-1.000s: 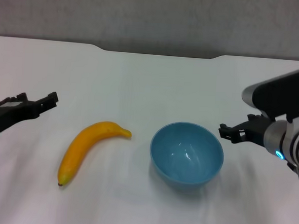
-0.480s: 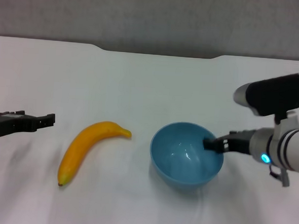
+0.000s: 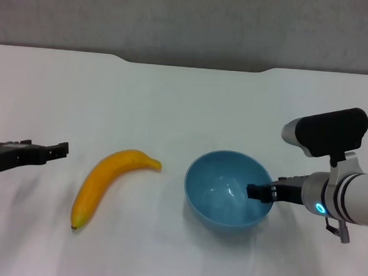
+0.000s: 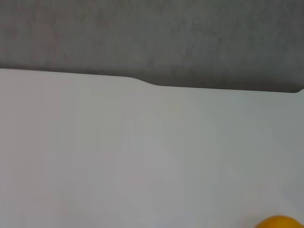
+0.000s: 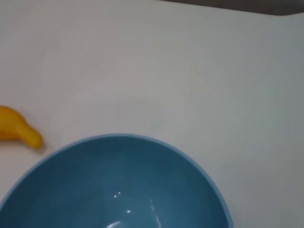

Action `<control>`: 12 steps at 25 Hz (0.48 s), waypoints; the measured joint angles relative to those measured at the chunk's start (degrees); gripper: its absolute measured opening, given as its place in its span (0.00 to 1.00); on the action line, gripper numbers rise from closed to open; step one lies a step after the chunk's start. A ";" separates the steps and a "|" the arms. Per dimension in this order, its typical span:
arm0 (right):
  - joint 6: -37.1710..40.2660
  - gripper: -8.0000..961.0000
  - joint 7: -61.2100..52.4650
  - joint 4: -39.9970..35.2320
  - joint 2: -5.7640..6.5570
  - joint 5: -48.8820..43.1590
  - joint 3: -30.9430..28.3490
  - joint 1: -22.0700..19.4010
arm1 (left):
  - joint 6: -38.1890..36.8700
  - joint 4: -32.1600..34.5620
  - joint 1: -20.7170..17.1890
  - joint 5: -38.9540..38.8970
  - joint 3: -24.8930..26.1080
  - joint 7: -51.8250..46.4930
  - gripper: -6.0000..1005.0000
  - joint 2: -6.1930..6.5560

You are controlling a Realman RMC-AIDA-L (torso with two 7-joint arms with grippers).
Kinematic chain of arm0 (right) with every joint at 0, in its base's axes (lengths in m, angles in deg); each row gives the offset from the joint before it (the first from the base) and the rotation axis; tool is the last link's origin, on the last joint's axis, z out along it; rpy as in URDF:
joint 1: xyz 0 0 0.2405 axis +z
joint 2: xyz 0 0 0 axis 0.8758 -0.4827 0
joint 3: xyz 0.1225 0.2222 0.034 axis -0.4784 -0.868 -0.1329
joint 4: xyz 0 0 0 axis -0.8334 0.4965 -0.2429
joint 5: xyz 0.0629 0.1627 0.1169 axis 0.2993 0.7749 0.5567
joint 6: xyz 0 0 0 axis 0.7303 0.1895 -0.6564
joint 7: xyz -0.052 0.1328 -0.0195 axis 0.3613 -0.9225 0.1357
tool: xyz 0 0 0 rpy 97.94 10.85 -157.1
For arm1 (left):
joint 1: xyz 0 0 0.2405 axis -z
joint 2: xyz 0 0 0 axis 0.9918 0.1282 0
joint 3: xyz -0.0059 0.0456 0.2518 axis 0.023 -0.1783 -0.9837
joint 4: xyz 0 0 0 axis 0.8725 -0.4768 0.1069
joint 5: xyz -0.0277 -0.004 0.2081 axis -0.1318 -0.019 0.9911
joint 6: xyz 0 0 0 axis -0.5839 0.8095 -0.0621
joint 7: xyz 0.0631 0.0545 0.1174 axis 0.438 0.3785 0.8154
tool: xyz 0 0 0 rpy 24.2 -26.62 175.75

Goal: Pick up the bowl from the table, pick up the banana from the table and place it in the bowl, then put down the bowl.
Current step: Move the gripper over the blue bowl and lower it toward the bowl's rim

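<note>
head view: right gripper (image 3: 259, 192) at the bowl (image 3: 220, 203) rim; banana (image 3: 106, 178) beside.

The right gripper (image 3: 260, 192) is held out slanting downward from the right edge of the counter toward its middle, its dark fingertips pointed leftward. The left gripper (image 3: 57, 149) is extended slanting downward from the left edge, low over the surface, its tips pointed rightward.
</note>
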 joint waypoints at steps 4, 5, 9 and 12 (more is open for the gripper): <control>-0.24 0.76 -0.25 -1.74 -0.06 0.20 0.29 0.50 | -0.05 1.33 0.68 -0.19 -0.20 0.10 0.90 -0.03; -0.30 0.76 -0.46 -1.97 -0.11 0.22 0.28 0.51 | -0.06 1.48 0.80 -0.22 -0.17 0.12 0.90 -0.03; -0.97 0.75 -1.01 -2.32 -0.17 0.38 -0.01 0.43 | -0.37 2.12 0.84 -0.36 0.18 0.12 0.90 -0.05; -2.18 0.73 -1.05 -2.30 -0.17 0.75 0.17 0.21 | -0.60 2.52 0.84 -0.48 0.22 0.12 0.90 -0.06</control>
